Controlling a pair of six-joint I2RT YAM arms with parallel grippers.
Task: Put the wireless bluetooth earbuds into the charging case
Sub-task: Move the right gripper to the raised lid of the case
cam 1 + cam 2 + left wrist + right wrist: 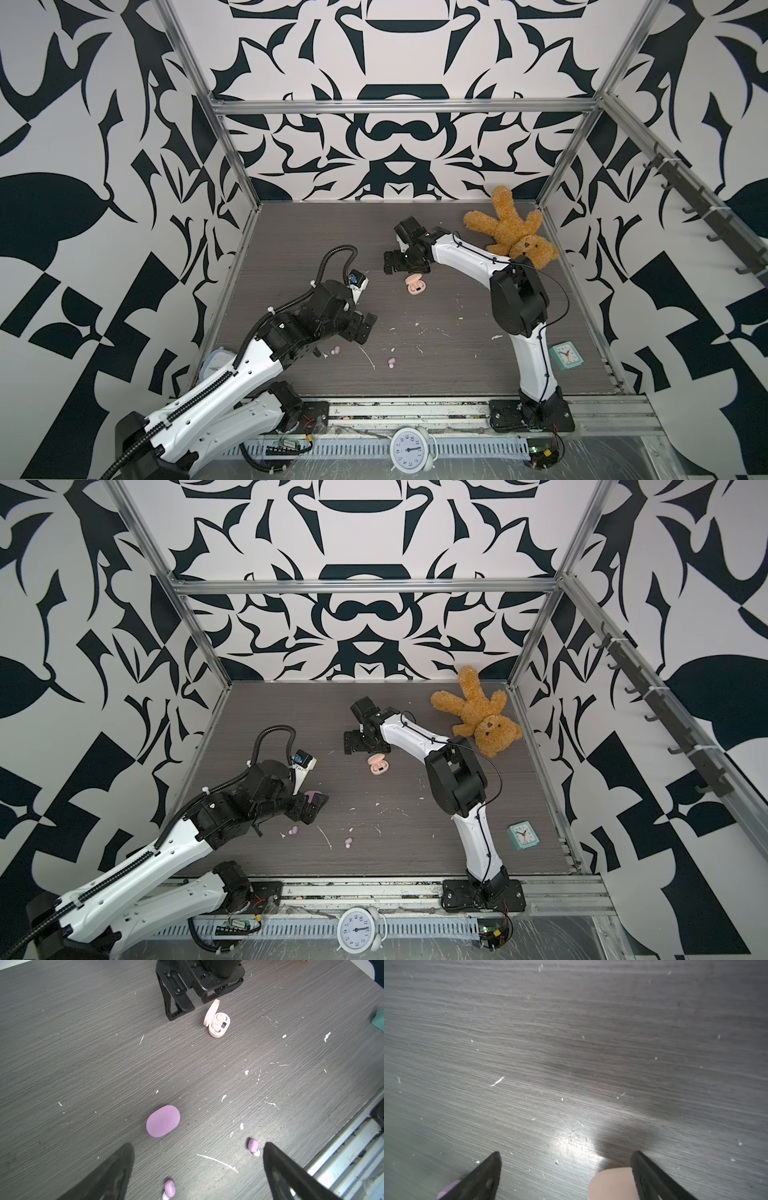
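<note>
While both pairs of jaws stand spread wide, neither holds anything. Seen from its wrist camera, the left gripper (198,1145) shows two dark fingers (116,1172) far apart over the grey table (83,1053), with tabletop and white scraps (218,1162) between the tips. The first lilac earbud (253,1146) lies just beside one fingertip; whether they touch cannot be told. The second lilac earbud (170,1188) lies on the table between the fingers, its pale tip cut by the picture's edge. The lilac case (163,1121) lies closed on the table past the fingertips, apart from both. Farther off stands the pink case (217,1034), lid raised, with two peach earbuds (215,1026) seated in its wells. It is just beside the right gripper (194,1006), both fingers of which show in that view. The right wrist camera shows that gripper's fingers (483,1178) released and wide, with bare table between them. A rounded piece of the pink case, cut off by the picture's edge, sits against one finger, contact unclear. A lilac sliver (448,1188) past the other finger is too little to identify. In both top views the left gripper covers most of the lilac case, and the buds in the pink case are too small to make out.
</note>
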